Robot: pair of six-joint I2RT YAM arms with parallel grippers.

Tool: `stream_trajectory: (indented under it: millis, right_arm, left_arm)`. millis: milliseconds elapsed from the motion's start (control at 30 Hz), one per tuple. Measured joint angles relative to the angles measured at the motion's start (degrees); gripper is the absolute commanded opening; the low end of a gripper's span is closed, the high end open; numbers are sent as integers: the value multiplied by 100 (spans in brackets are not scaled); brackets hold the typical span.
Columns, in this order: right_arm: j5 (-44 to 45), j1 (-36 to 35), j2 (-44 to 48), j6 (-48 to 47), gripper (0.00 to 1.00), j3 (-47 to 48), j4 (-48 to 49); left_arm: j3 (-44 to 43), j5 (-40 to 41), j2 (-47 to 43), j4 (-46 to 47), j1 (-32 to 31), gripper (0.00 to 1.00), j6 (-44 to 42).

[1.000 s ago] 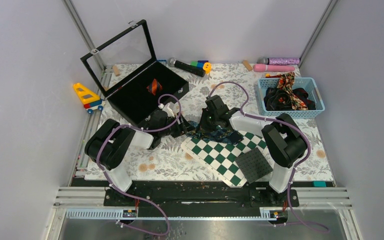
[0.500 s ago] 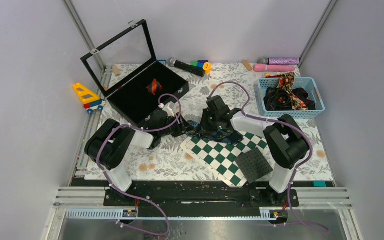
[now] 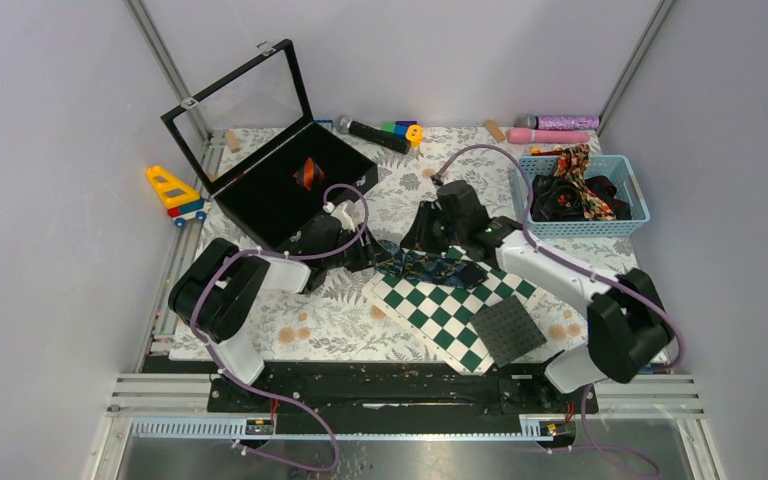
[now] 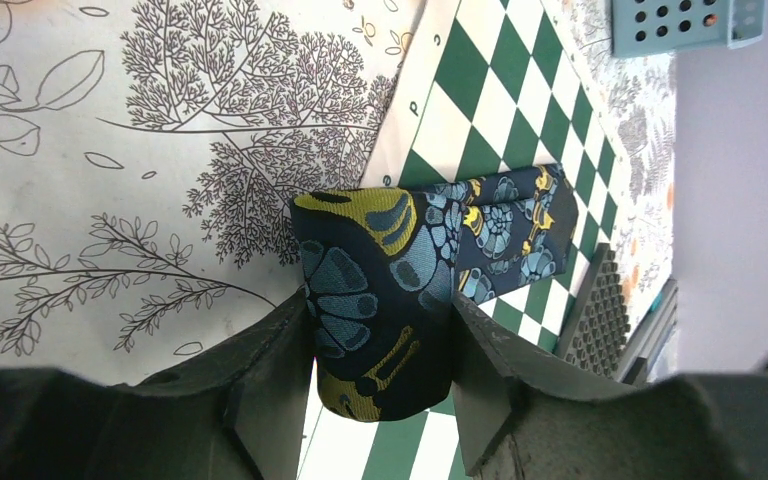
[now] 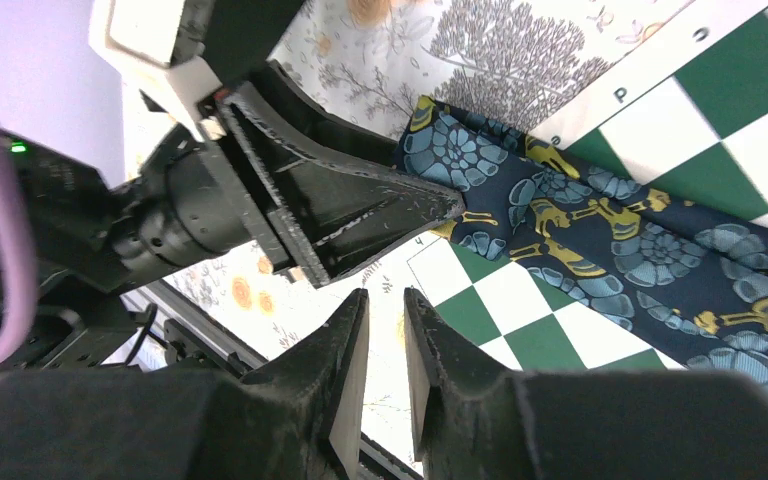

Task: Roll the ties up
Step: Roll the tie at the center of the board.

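Note:
A dark navy tie with blue and yellow flowers [image 4: 380,270] is partly rolled, and its loose end lies across the green-and-white chequered board [image 3: 440,310]. My left gripper [image 4: 380,312] is shut on the rolled part, one finger on each side. The same tie [image 3: 428,265] lies mid-table in the top view, with the left gripper [image 3: 363,256] at its left end. My right gripper [image 5: 385,295] hangs well above the board's edge, jaws a little apart and holding nothing. A red-orange striped tie [image 3: 307,173] sits rolled in the black box. More ties [image 3: 575,195] fill the blue basket.
The open black box [image 3: 260,205] stands behind the left arm with its lid up. The blue basket [image 3: 628,222] is at the back right. A black perforated mat [image 3: 508,328] lies on the board's near corner. A microphone [image 3: 370,131], toy blocks and pink tubes line the back edge.
The right arm has swung right and back from the tie, and its jaws have parted a little. The left gripper has closed tighter on the roll and stayed in place.

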State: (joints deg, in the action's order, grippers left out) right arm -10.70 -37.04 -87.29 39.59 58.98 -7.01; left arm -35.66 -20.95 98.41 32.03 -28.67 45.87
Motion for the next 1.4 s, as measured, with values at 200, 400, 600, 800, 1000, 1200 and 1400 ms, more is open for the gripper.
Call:
stream_trajectory:
  millis: [200,400,600,800,1000,1200,1400]
  right_arm:
    - [118,321,898,-50,27,-356,-50]
    - [278,813,1703,-39,28,-881,-186]
    - [417,975,2339,-111,28,-977,-321]
    - [492,1095,2719,-140,28,-1123,-400]
    - [675,1189,3145,-149,29,-1316,-492]
    - [826,1235,3523,-245,30,-1316,-662]
    - [1027,1270,3801,-374,31,-1307,-903]
  left_arm:
    - [-332,304,-164,-798,-146,47,-343]
    - [-883,813,-269,-1891,-389,46,-822]
    - [-1556,1519,-273,-3010,-710,46,-1364]
    - [-2164,2358,-269,-3969,-1062,46,-1827]
    - [-2479,3040,-249,-4557,-1375,45,-2146]
    - [-2730,3541,-55,-4983,-1604,44,-2393]
    - [-2973,4000,162,-5274,-1768,45,-2557]
